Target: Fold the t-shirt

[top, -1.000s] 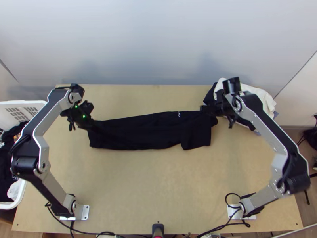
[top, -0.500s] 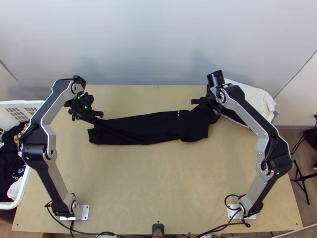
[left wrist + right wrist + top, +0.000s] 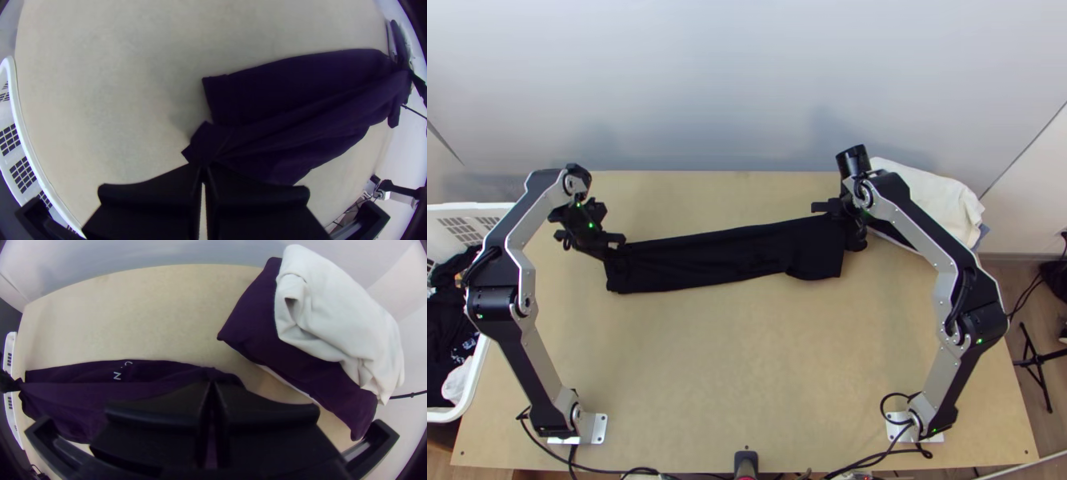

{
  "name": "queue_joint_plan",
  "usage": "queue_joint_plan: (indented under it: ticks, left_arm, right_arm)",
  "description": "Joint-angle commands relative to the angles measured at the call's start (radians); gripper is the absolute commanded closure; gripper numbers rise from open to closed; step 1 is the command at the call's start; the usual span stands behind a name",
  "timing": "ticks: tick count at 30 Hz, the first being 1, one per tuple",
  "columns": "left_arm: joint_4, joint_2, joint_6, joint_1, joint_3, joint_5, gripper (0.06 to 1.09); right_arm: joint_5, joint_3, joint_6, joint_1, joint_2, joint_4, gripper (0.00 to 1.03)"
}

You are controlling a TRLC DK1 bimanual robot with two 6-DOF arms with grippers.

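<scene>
Pinching a corner of the black t-shirt (image 3: 723,256), the left gripper (image 3: 203,171) has its 2 fingers together; the right gripper (image 3: 212,386) has its 2 closed on the opposite end. The shirt lies between them as a long folded strip, its axis running across the table (image 3: 747,360), each end nearer its own arm. A halving fold would likely bring 1 end along that axis. The clothes pile (image 3: 338,324) crowds the right end; room for moving looks better toward the bases.
</scene>
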Motion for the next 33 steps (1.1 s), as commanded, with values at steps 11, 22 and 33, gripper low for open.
queue_joint_plan:
  ticks: [11, 22, 33]
  left_arm:
    - [0.085, -0.001, -0.021, -0.051, -0.102, -0.015, 1.05]
    - [0.247, -0.006, -0.121, -0.042, -0.03, -0.011, 1.01]
    - [0.231, -0.06, -0.12, 0.027, 0.004, 0.012, 0.11]
  right_arm:
    - [0.135, -0.017, 0.001, 0.026, -0.096, 0.009, 0.14]
    - [0.029, -0.203, 0.02, 0.092, -0.353, -0.142, 0.12]
    - [0.027, -0.29, 0.004, 0.081, -0.448, -0.142, 0.12]
